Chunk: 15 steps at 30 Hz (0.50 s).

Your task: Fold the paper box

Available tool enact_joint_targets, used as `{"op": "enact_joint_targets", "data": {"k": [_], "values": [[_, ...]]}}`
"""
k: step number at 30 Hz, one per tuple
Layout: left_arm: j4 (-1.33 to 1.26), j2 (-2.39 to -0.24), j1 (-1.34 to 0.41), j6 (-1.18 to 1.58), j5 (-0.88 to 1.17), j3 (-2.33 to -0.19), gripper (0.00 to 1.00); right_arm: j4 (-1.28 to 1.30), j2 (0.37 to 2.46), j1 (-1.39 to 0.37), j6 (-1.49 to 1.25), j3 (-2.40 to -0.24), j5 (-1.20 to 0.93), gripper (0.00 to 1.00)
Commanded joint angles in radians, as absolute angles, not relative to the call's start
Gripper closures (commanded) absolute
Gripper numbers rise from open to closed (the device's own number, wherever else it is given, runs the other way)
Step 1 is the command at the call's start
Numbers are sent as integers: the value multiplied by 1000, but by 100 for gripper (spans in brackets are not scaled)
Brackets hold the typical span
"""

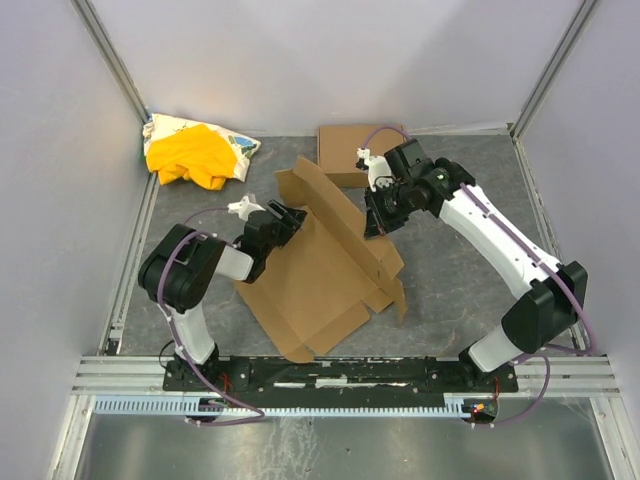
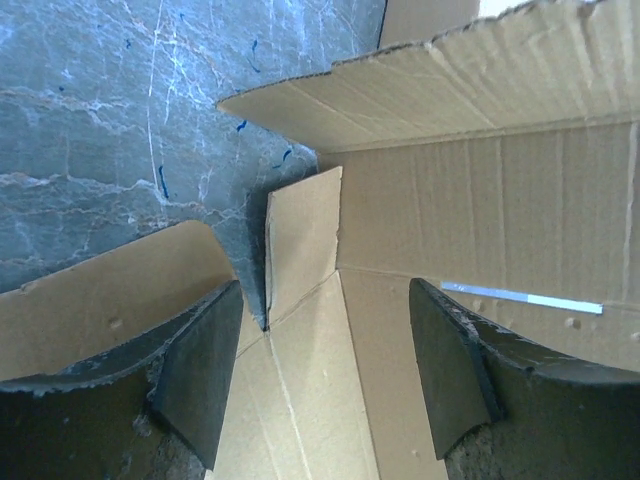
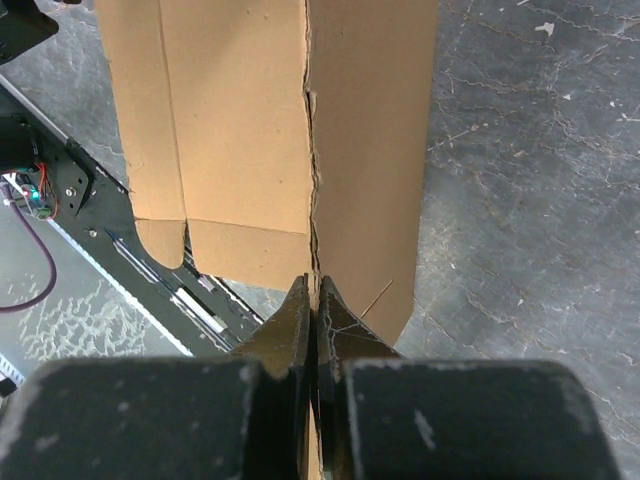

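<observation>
The paper box [image 1: 320, 275] is a brown die-cut cardboard sheet lying partly unfolded in the middle of the table, one long side panel raised upright. My right gripper [image 1: 372, 226] is shut on the top edge of that raised panel [image 3: 290, 150], pinching the cardboard between its fingertips [image 3: 300, 310]. My left gripper [image 1: 288, 218] is open at the box's far left corner. In the left wrist view the open fingers [image 2: 200, 370] straddle the box floor [image 2: 330, 400] near a small corner flap [image 2: 300, 240].
A second flat brown cardboard box [image 1: 345, 150] lies at the back behind the right arm. A yellow cloth bundle [image 1: 195, 152] lies in the back left corner. Grey walls enclose the table; the metal rail [image 1: 340, 372] runs along the near edge.
</observation>
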<state>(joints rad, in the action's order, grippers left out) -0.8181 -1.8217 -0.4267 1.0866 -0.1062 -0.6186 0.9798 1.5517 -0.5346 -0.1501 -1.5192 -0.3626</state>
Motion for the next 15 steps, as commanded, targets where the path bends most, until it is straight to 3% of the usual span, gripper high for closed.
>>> {"op": "enact_joint_targets", "data": {"k": [1, 7, 15], "values": [[-880, -1851, -426, 1179, -181, -657, 26, 988, 1595, -528, -143, -1531, -359, 96], [-901, -1926, -422, 1172, -192, -700, 26, 991, 1609, -523, -141, -1531, -374, 96], [-1129, -1992, -423, 1187, -204, -655, 32, 1002, 1614, -504, -141, -1532, -363, 96]]}}
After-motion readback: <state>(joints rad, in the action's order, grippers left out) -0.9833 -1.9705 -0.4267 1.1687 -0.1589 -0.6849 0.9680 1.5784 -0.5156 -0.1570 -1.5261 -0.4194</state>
